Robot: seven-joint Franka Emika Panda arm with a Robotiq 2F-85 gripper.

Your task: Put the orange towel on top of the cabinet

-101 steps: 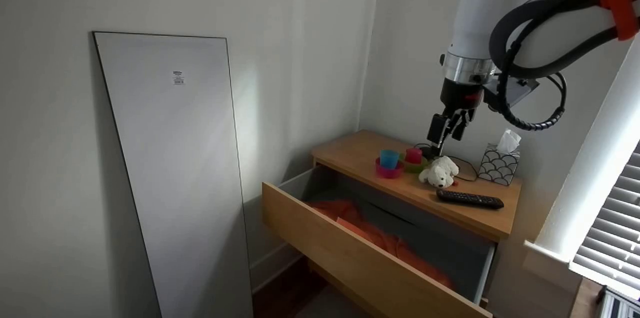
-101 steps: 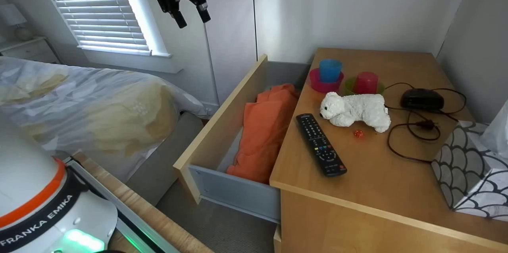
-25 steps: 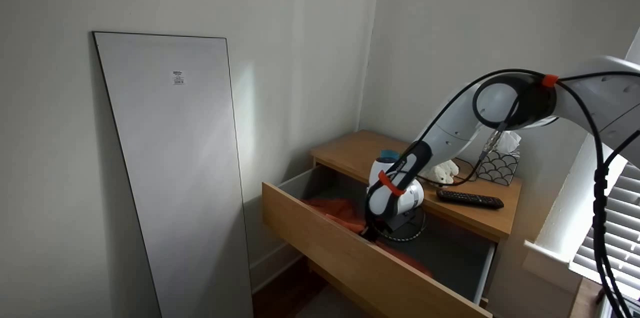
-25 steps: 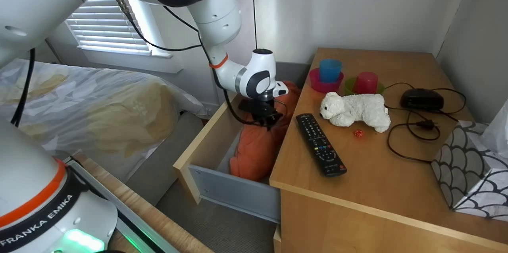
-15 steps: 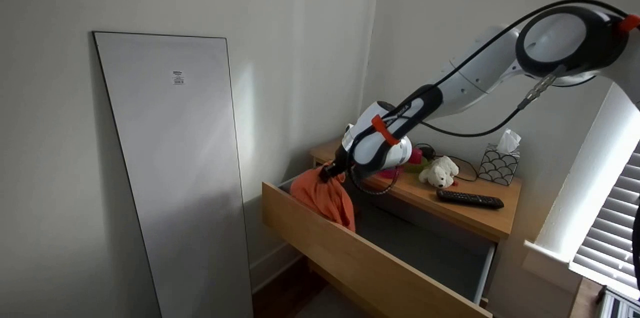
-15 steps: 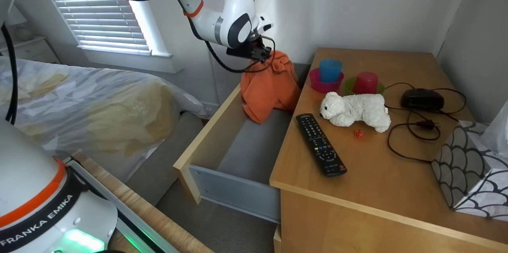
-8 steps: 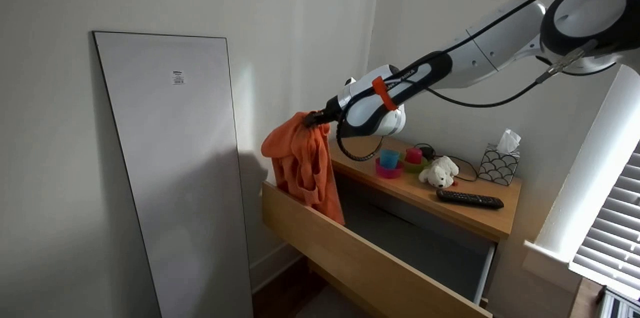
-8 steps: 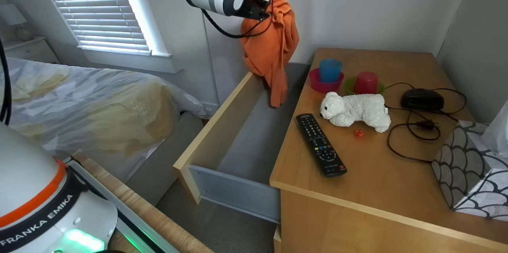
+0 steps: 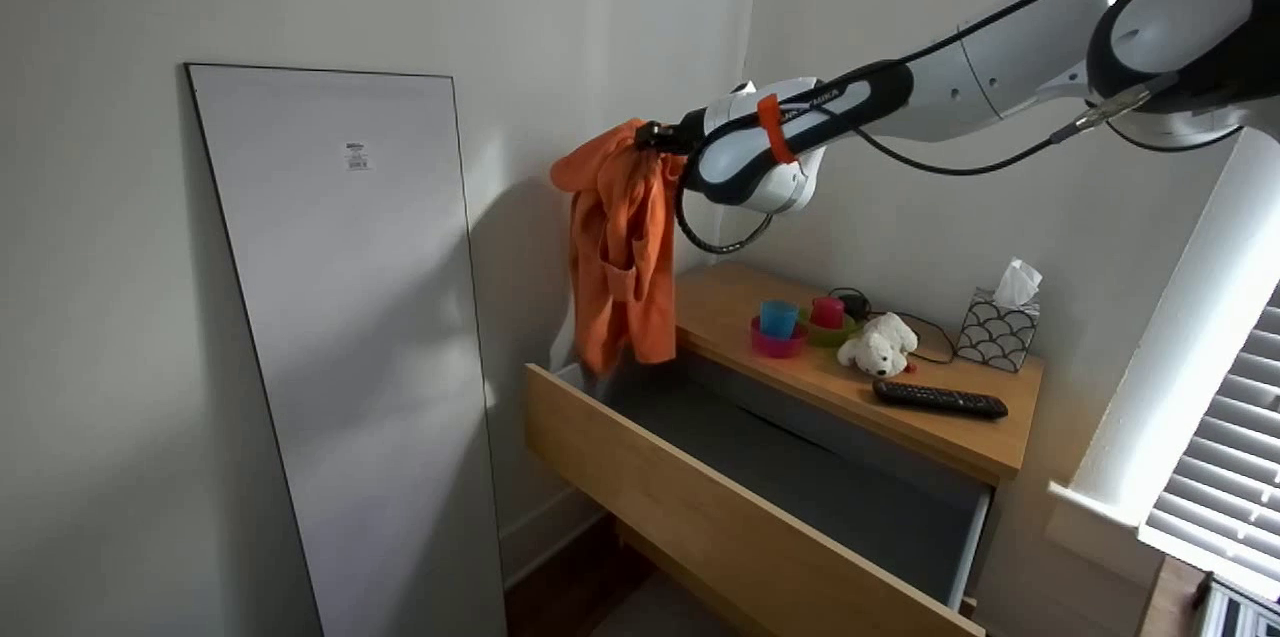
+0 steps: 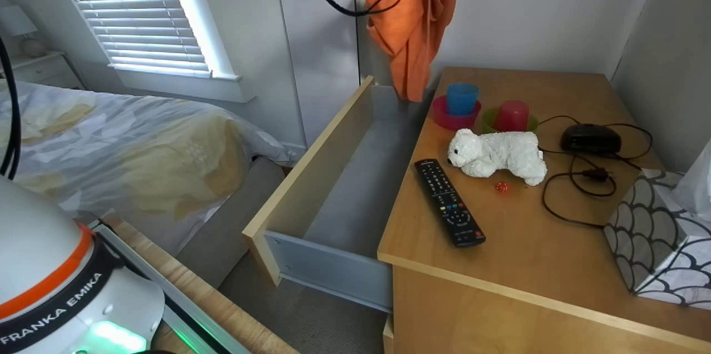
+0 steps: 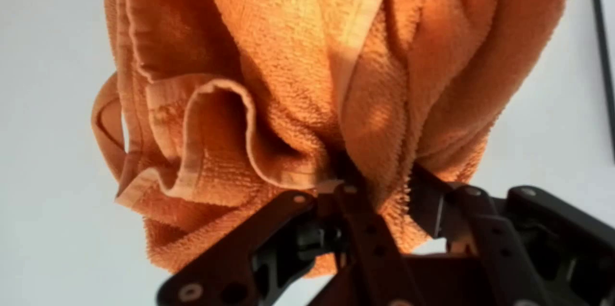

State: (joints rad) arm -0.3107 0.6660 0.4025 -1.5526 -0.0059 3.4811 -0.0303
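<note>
The orange towel [image 9: 622, 252] hangs in loose folds from my gripper [image 9: 655, 139], its lower end over the far end of the pulled-out drawer [image 9: 720, 507]. In the wrist view the bunched towel [image 11: 288, 32] runs between the dark fingers of my gripper [image 11: 384, 174], which are shut on it; the fingertips are partly buried in cloth. Beside and below the towel lies the wooden top of the cabinet [image 10: 527, 265]. In an exterior view the towel [image 10: 414, 37] is cut off by the upper frame edge, left of the cabinet top's far end.
On the cabinet top are a blue cup [image 10: 462, 98] in a pink bowl, a red cup [image 10: 512, 115] in a green bowl, a white plush dog [image 10: 497, 155], a remote [image 10: 449, 202], a black device [image 10: 590, 139] with cables and a tissue box [image 9: 998, 329]. A panel [image 9: 350, 337] leans on the wall.
My gripper, open several seconds ago, has taken the towel from the drawer. Over the last second it has risen with the towel, which no longer rests in the drawer, and shifted toward the cabinet top.
</note>
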